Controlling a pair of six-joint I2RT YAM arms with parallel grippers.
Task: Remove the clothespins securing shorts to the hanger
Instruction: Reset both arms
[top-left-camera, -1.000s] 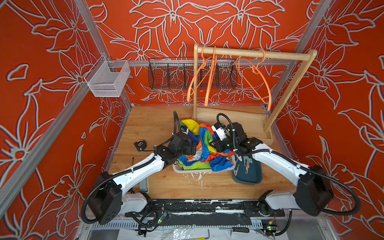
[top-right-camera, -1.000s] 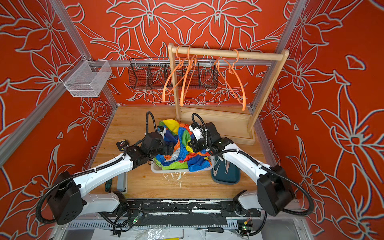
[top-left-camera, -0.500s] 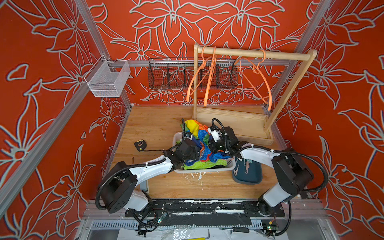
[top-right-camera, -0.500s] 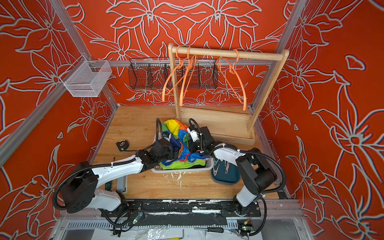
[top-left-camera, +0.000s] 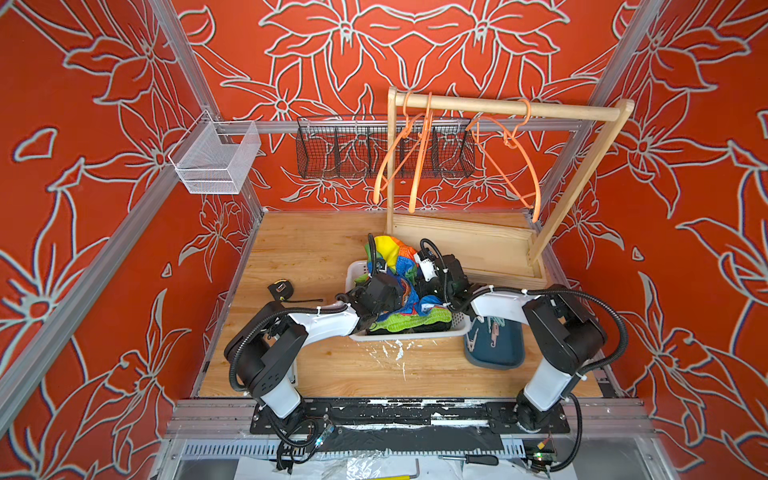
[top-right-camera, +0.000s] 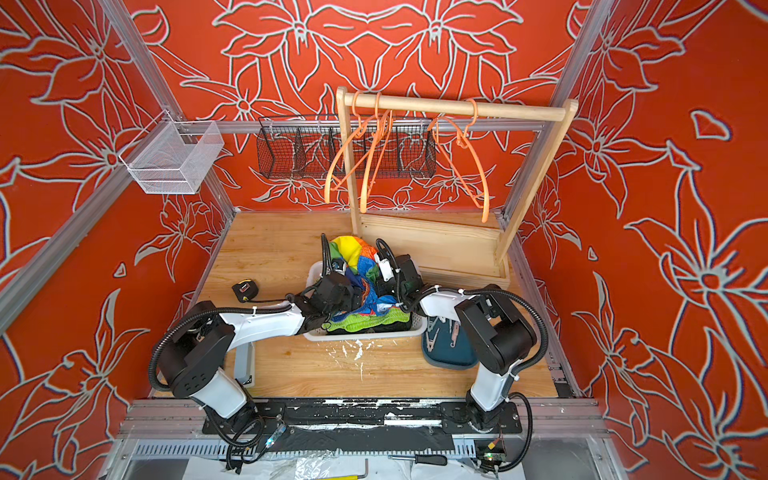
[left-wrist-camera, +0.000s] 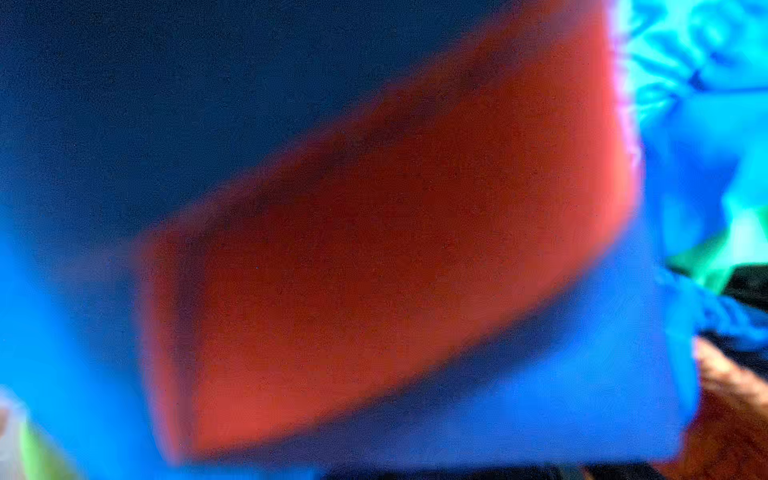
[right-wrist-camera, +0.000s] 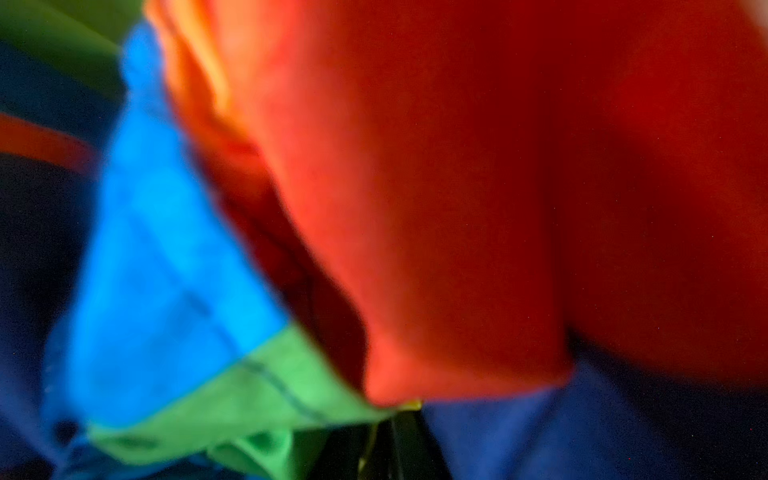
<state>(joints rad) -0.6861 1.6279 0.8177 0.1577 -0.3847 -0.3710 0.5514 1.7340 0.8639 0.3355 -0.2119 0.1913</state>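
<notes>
The rainbow shorts (top-left-camera: 390, 253) lie bunched in the white basket (top-left-camera: 415, 336), on top of the lime green shorts (top-left-camera: 415, 320) and a black pair (top-left-camera: 384, 331). Both grippers are pushed into that pile. My left gripper (top-left-camera: 401, 291) is buried in cloth with its jaws wide; red and blue fabric (left-wrist-camera: 374, 249) fills its wrist view. My right gripper (right-wrist-camera: 392, 436) shows dark fingers close together, with rainbow fabric (right-wrist-camera: 457, 208) at their tips. Several clothespins (top-left-camera: 492, 332) lie in the blue tray (top-left-camera: 494, 359). The orange hangers (top-left-camera: 399, 166) hang bare on the wooden rack (top-left-camera: 498, 109).
A black tape measure (top-left-camera: 280, 289) sits on the wooden table left of the basket. A white mesh bin (top-left-camera: 216, 162) and a black wire basket (top-left-camera: 345, 149) hang on the back rail. The rack's wooden base (top-left-camera: 469, 245) lies just behind the basket.
Both arms came down and drew closer together over the basket. The rainbow shorts, spread between the grippers a second ago, now sit bunched inside it.
</notes>
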